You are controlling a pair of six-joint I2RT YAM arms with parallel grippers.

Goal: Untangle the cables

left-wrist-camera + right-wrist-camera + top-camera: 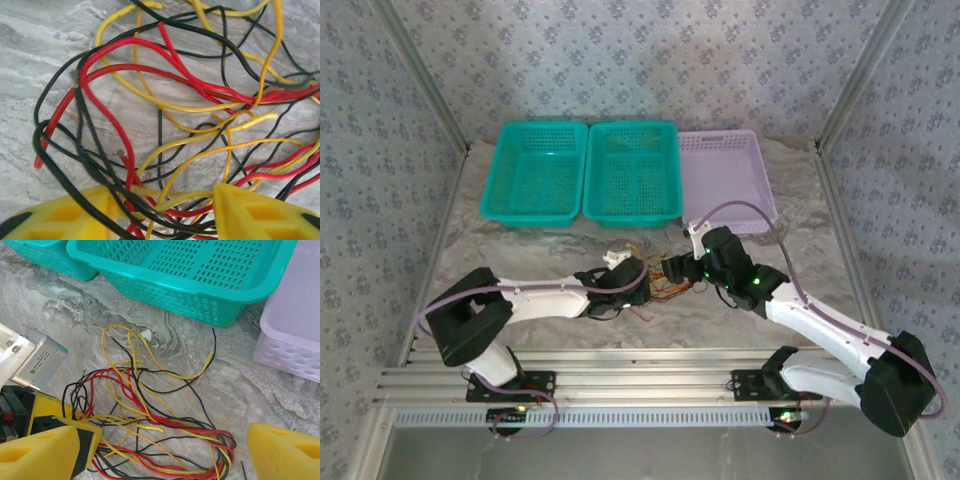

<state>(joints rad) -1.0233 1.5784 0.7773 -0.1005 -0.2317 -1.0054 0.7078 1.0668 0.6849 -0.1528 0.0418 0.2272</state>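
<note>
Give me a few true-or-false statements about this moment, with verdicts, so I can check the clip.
1. The cables are red, yellow and black, and lie in one tangled heap on the table. True.
2. All three baskets at the far side are teal. False: there are two teal baskets and one lilac basket.
3. The jaws of the left gripper stand apart, with cable strands running between them. True.
4. The jaws of the right gripper are shut on a red cable. False: they stand wide apart above the heap and hold nothing.
5. Some of the cables lie inside the lilac basket. False: the heap is on the table in front of the baskets.
</note>
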